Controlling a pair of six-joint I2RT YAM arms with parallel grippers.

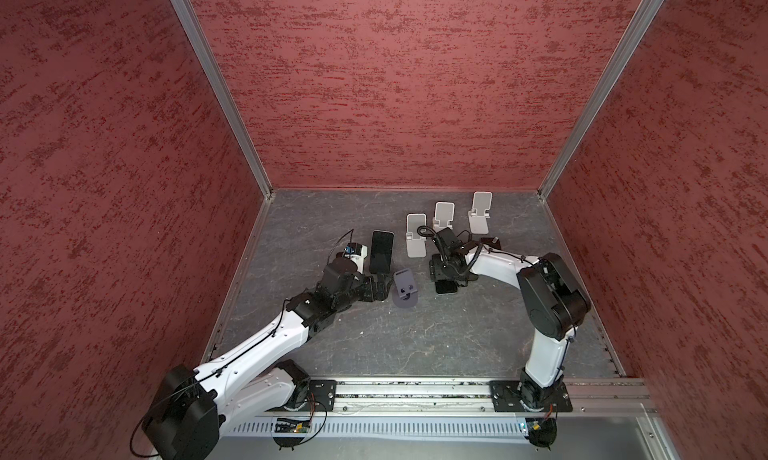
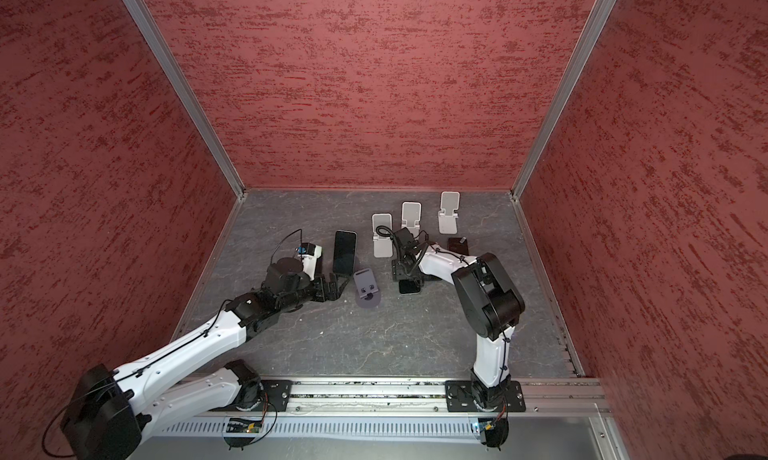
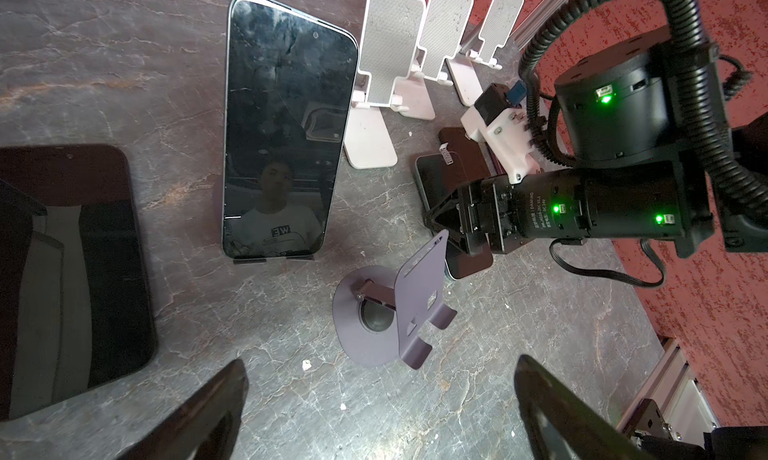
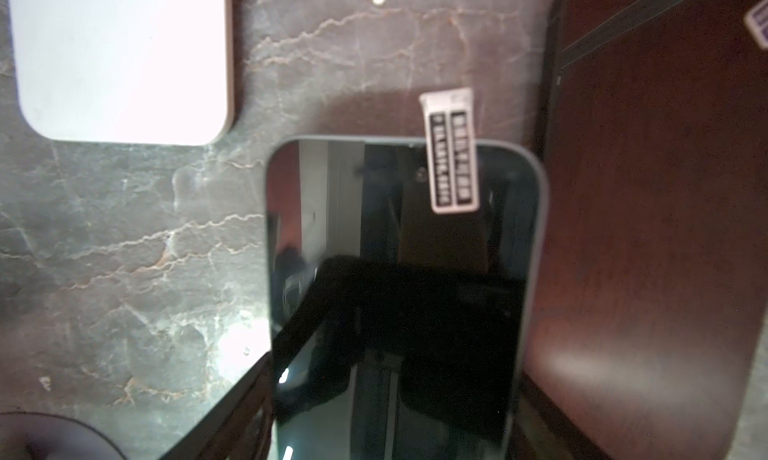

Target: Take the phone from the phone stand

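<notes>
Phone [image 4: 395, 291] lies flat on the tabletop [image 1: 374, 345], screen up, just right of the empty purple stand [image 1: 404, 289]. Right end effector [image 3: 442, 225] sits directly over the phone; whether it grips it cannot be told. Left end effector [image 1: 384, 289], released and empty, is just left of the stand.

The surface [image 1: 374, 345] looks like matt grey stone veined with pale cracks, and the walls [image 1: 415, 83] look like rough, grainy red plaster between brushed aluminium frame posts [image 1: 216, 87]. The phones' screens are glossy black glass that mirrors the room, both on the propped phone [image 3: 286, 125] and on the flat phone [image 4: 399, 291], which bears a paper label [image 4: 453, 154]. The white stands [image 3: 390, 50] are matt plastic with dimpled back pads, the purple stand [image 3: 415, 304] smooth satin sheet metal.
</notes>
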